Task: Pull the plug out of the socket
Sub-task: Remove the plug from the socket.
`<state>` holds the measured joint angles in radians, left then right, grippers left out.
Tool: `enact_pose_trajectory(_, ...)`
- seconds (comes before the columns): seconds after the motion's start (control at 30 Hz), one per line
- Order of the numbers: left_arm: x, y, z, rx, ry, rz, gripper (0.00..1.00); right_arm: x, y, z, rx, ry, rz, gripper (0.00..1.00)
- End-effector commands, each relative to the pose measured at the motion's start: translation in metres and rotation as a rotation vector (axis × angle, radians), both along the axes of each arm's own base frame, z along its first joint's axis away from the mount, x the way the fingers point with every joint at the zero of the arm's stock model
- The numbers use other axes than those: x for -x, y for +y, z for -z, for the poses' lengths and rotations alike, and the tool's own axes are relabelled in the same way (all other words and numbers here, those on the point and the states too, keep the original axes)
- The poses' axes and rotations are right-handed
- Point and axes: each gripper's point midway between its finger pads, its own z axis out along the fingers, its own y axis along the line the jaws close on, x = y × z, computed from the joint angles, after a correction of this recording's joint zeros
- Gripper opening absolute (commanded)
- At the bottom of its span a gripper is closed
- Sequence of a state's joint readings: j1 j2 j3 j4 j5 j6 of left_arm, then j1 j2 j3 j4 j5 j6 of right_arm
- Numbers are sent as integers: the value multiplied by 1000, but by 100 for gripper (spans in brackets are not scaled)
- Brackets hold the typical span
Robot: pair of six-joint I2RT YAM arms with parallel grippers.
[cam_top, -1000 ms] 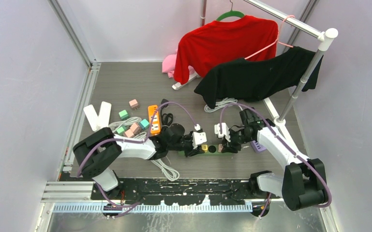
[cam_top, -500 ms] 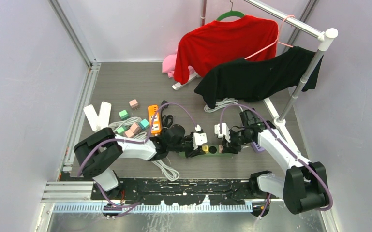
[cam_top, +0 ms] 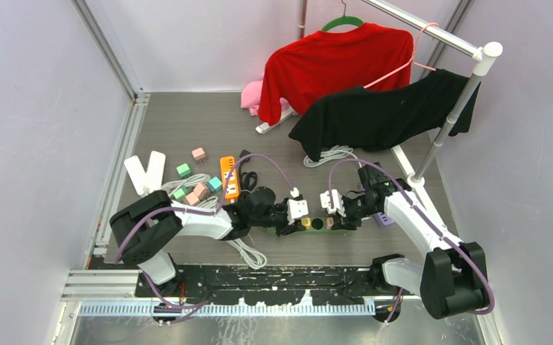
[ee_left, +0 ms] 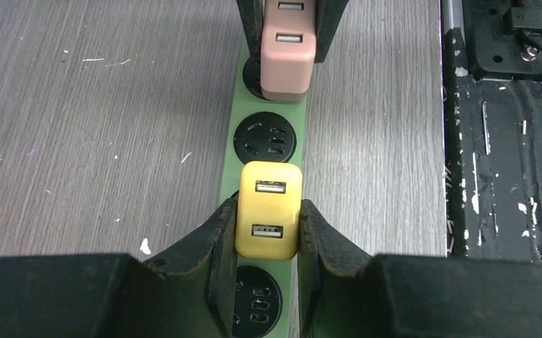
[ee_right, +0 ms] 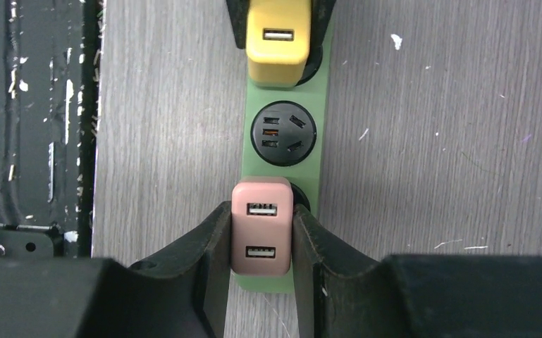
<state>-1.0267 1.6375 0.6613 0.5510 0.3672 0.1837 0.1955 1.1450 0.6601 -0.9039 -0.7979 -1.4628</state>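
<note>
Fingers (ee_left: 218, 243) of left hand (ee_left: 268, 208) astride yellow plug (ee_left: 268, 225)

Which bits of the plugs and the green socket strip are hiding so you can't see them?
- Yellow plug prongs: left wrist view, hidden under its own body; seated or not, cannot tell.
- Pink plug prongs: right wrist view, the same.
- Green strip end beyond yellow plug: wrist views, cut off by picture edges.
- Top view: both plugs too small for detail.

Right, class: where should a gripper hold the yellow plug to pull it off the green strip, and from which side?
Take the yellow plug by its two flat long sides, coming from above, astride the green strip. Those faces are parallel and free; the left gripper is shut on them so.
</note>
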Motion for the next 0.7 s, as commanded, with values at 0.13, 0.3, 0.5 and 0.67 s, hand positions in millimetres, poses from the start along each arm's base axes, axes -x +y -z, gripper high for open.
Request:
enact_pose_trajectory(0.13, 1, 13, 30, -97, 32, -38, 0, -58, 21, -26, -87, 1, 337, 1)
enact_pose_trajectory(0.3, 1, 18, 37, -109, 40, -57, 0, -34, -9, -27, 7, -5, 217, 1)
enact_pose_trajectory(0.5, 4, 16, 40, -111, 59, -39, 0, 25, 3, -29, -104, 46, -79, 1)
enact_pose_trajectory(0.67, 4, 15, 38, -114, 64, -37, 0, 6, 18, -32, -147, 100, 53, 1)
